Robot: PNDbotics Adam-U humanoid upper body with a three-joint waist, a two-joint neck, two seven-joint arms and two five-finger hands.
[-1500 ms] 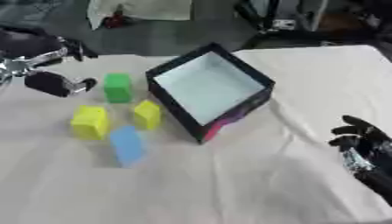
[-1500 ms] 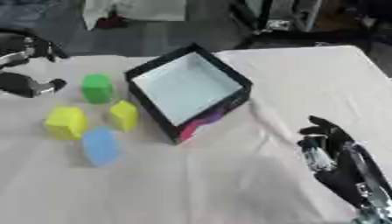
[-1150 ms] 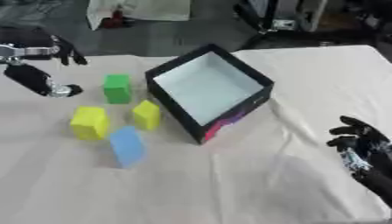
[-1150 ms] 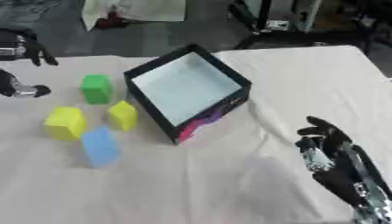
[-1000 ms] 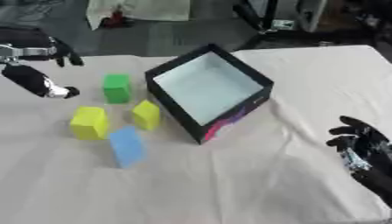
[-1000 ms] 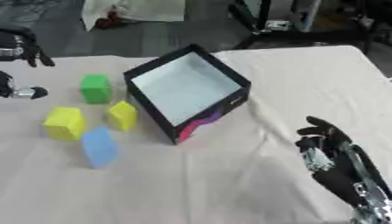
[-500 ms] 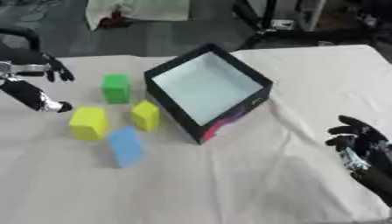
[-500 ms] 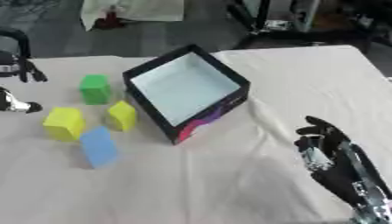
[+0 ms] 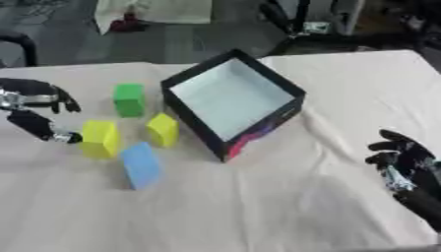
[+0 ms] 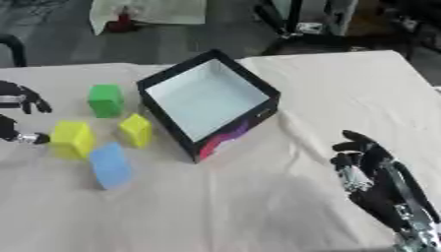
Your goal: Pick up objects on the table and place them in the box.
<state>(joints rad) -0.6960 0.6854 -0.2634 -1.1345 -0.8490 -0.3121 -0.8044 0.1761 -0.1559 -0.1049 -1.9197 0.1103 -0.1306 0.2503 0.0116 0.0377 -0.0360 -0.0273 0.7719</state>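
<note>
A black box point(image 9: 233, 109) with a pale blue inside stands tilted at the middle of the table. To its left lie a green block point(image 9: 129, 99), a small yellow block point(image 9: 163, 130), a larger yellow block point(image 9: 100, 139) and a blue block point(image 9: 141, 165). My left hand point(image 9: 36, 109) is at the left edge, open, its thumb tip just left of the larger yellow block and holding nothing. My right hand point(image 10: 370, 174) is held open above the table at the lower right, fingers pointing left, far from the blocks.
A cream cloth point(image 9: 258, 197) covers the table. Beyond its far edge are dark floor, chair legs and a white sheet point(image 9: 155, 10). The table's right edge runs near my right hand.
My left hand has come down from beside the green block toward the larger yellow block, along the left edge. The blocks, the box and my right hand have stayed put.
</note>
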